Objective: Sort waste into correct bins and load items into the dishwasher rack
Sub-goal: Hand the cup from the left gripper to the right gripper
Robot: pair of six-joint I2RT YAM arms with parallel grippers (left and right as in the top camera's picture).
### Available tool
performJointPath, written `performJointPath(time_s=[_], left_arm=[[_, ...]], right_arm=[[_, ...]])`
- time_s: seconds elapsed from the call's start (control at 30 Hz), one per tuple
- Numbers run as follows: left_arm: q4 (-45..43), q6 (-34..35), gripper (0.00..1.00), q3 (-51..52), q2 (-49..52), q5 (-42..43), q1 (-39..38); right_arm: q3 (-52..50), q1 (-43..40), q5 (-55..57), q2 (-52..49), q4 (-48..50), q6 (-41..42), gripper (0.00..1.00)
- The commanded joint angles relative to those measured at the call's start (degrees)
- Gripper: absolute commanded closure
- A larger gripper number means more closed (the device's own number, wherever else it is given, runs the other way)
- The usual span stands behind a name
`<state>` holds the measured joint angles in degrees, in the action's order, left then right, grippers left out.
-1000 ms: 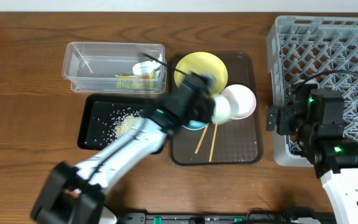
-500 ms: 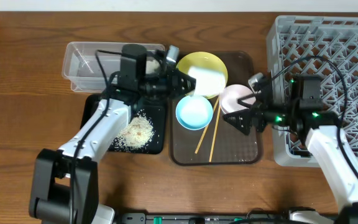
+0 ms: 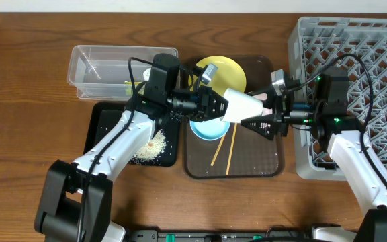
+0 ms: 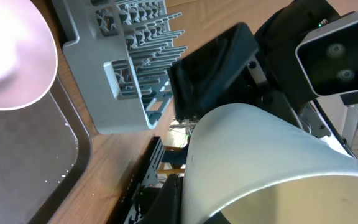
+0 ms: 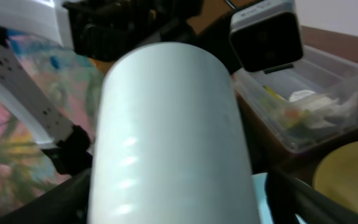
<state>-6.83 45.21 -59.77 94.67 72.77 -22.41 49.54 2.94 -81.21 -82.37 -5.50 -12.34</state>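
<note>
A smooth white cylindrical cup (image 4: 260, 162) fills the lower right of the frame, tilted, with its curved side close to the lens. Just behind it are a black block of the right arm (image 4: 216, 68) and a pale grey camera housing (image 4: 337, 50) with 2 round lenses. At upper left, the rim of a pale pink bowl (image 4: 11, 56) shows over a dark brown tray (image 4: 23, 162) dotted with tiny white specks. Beyond the tray's raised edge, a strip of brown wooden table (image 4: 107, 180) runs up to a grey plastic lattice rack (image 4: 135, 56).
</note>
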Motion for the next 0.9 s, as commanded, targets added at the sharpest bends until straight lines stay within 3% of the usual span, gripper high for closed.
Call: performJointPath(time_s=[0.0, 0.2, 0.33, 0.4, 0.47, 0.63, 0.87], left_arm=[[-0.1, 0.1, 0.94, -0.4, 0.4, 1.2, -0.1], [-0.1, 0.1, 0.93, -0.4, 0.4, 1.2, -0.1], [0.0, -1.2, 0.76, -0.4, 0.4, 0.0, 0.0], [0.9, -4.0, 0.76, -0.4, 0.4, -2.1, 0.0], [4.3, -7.8, 0.70, -0.4, 0.4, -7.1, 0.0], [20.0, -17.7, 0.62, -0.4, 0.1, -32.1, 1.7], [25.0, -22.5, 0.55, -0.6, -7.7, -36.0, 10.2]], right_arm=[[0.7, 0.5, -3.5, 0.0, 0.2, 1.2, 0.25], [0.7, 0.5, -3.3, 0.0, 0.2, 1.2, 0.39], [0.7, 0.5, -2.1, 0.0, 0.2, 1.2, 0.44], [0.7, 0.5, -0.1, 0.0, -0.1, 1.2, 0.46], [0.7, 0.5, 4.4, 0.0, -1.0, 1.2, 0.47], [0.7, 0.4, 22.4, 0.0, -4.4, 4.2, 0.49], [2.4, -2.9, 34.9, 4.5, -12.9, 5.0, 0.64]])
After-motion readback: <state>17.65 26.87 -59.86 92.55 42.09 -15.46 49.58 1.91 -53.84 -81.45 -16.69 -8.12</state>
